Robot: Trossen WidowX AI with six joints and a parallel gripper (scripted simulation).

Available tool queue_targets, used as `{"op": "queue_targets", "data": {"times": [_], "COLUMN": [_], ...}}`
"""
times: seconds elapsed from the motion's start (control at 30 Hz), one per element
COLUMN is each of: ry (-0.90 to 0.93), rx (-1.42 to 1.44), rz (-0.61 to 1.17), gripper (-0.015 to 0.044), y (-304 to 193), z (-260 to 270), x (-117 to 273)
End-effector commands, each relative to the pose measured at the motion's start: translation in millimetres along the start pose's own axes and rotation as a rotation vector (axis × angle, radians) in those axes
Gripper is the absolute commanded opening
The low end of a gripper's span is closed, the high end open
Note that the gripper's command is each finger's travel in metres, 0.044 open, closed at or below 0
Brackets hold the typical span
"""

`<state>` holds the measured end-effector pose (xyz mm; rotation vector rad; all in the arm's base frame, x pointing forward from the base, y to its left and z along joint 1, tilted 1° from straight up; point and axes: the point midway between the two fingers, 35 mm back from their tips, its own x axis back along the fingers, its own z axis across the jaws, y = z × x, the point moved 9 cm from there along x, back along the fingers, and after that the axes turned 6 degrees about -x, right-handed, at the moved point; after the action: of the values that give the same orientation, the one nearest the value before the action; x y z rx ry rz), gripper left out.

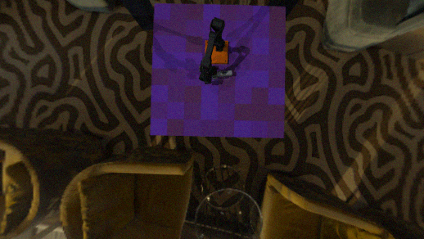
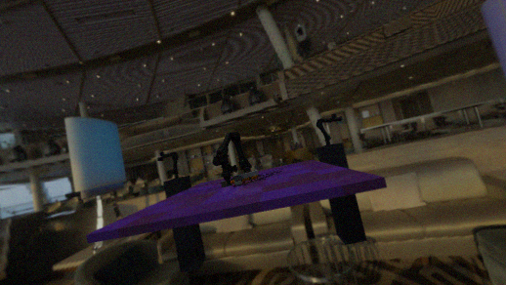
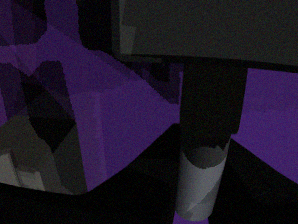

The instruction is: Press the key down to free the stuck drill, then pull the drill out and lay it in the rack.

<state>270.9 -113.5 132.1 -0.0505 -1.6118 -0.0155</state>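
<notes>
In the wrist view the drill's pale grey cylinder hangs below a dark, shadowed stem under a big dark grey block. My gripper is shut on the drill, a black finger on either side of it. A pale grey piece shows just right of the gripper in the top and exterior views; I cannot tell which part it is. A grey angular block with paler parts stands at the lower left of the wrist view, partly shadowed. I cannot tell the key and rack apart.
The purple table carries my arm on an orange base plate, close behind the gripper. Dark arm shadows fall across the table. Chairs and a glass table stand beyond its front edge. Two dark pedestals bearing small arms show behind it in the exterior view.
</notes>
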Motion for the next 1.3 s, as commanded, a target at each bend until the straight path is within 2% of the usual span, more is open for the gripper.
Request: {"op": "queue_targets", "data": {"times": [0.0, 0.57, 1.1, 1.13, 1.27], "ry": [-0.005, -0.006, -0.005, -0.005, -0.005], "rx": [0.002, 0.002, 0.001, 0.001, 0.002], "rz": [0.006, 0.008, 0.007, 0.007, 0.007], "gripper": [0.0, 0.0, 0.042, 0.044, 0.044], "y": [-6, -30, -23, -22, -19], "z": [-2, -4, -2, -2, -2], "x": [2, 2, -1, -1, -2]}}
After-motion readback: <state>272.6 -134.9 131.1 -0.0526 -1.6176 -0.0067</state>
